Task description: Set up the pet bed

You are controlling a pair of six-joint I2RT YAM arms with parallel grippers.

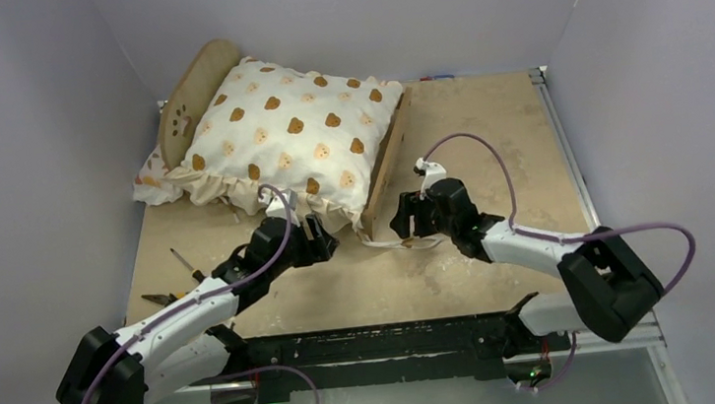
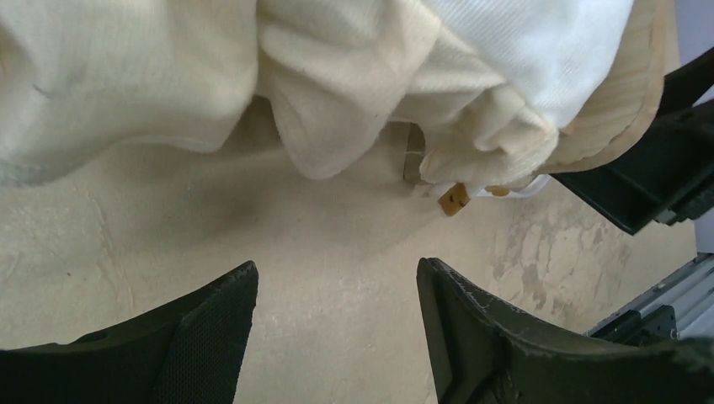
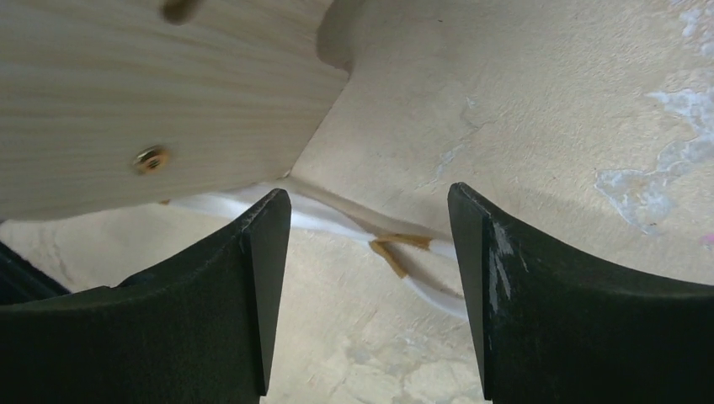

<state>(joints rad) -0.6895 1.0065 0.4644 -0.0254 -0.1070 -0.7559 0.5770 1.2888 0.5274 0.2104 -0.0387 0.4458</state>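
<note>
The pet bed stands at the back left, its rounded headboard (image 1: 193, 94) with the paw-print cutout upright and its right side rail (image 1: 387, 155) showing. A large cream bear-print cushion (image 1: 288, 134) lies on it and hides the base. My left gripper (image 1: 322, 237) is open just in front of the cushion's ruffled near edge (image 2: 320, 109), with bare table between its fingers (image 2: 337, 265). My right gripper (image 1: 405, 219) is open at the near end of the wooden rail (image 3: 151, 93), above a white ribbon with tan ends (image 3: 396, 248), holding nothing (image 3: 369, 192).
A small floral pillow (image 1: 156, 182) pokes out under the cushion's left side. Small dark hand tools (image 1: 181, 263) lie at the table's left edge. Grey walls close in the left, back and right. A black rail (image 1: 377, 344) runs along the near edge.
</note>
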